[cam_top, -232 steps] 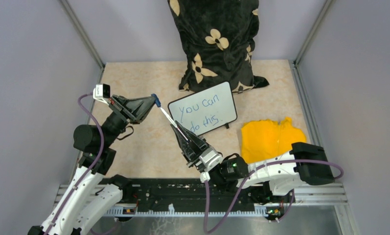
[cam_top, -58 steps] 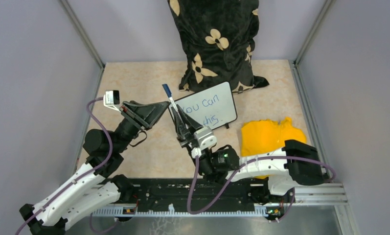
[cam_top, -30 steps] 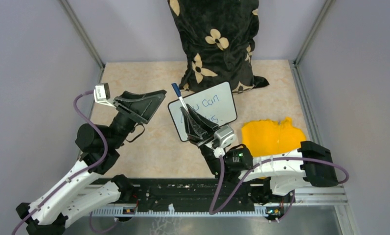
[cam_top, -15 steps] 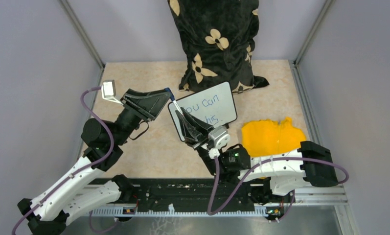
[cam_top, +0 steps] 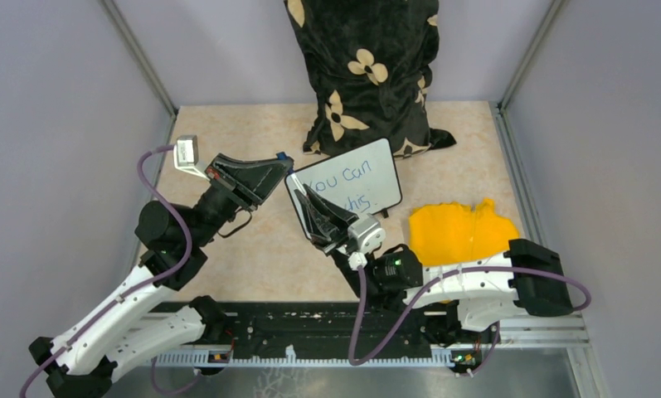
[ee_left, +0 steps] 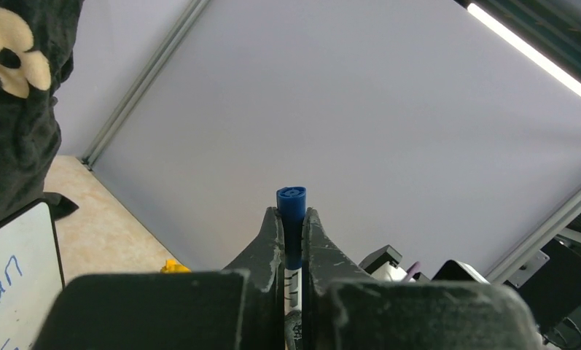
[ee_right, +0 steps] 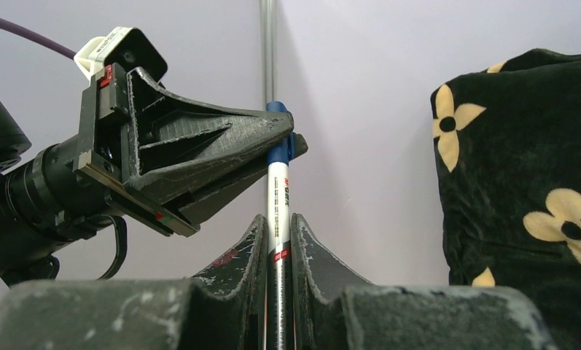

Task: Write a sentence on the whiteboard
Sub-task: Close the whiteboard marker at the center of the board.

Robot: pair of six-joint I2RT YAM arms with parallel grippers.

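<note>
The whiteboard (cam_top: 375,172) lies at the table's middle, in front of a pillow. The sentence (cam_top: 353,178) "You can do this" is in blue ink; my right gripper hides part of the lower line. My right gripper (cam_top: 300,192) is shut on the white barrel of a marker (ee_right: 278,200) and holds it upright over the board's left edge. My left gripper (cam_top: 282,160) is shut on the marker's blue cap (ee_left: 291,208) at the top end. In the right wrist view the left gripper (ee_right: 287,144) clamps the cap (ee_right: 278,138). The board's corner shows in the left wrist view (ee_left: 21,270).
A black pillow with cream flowers (cam_top: 368,70) stands against the back wall, right behind the board. A yellow cloth (cam_top: 455,232) lies right of the board. Grey walls close in the table on three sides.
The right arm shifted the marker a little toward the back wall. The left gripper came in from the left and closed on the blue cap. In the last half second both barely moved.
</note>
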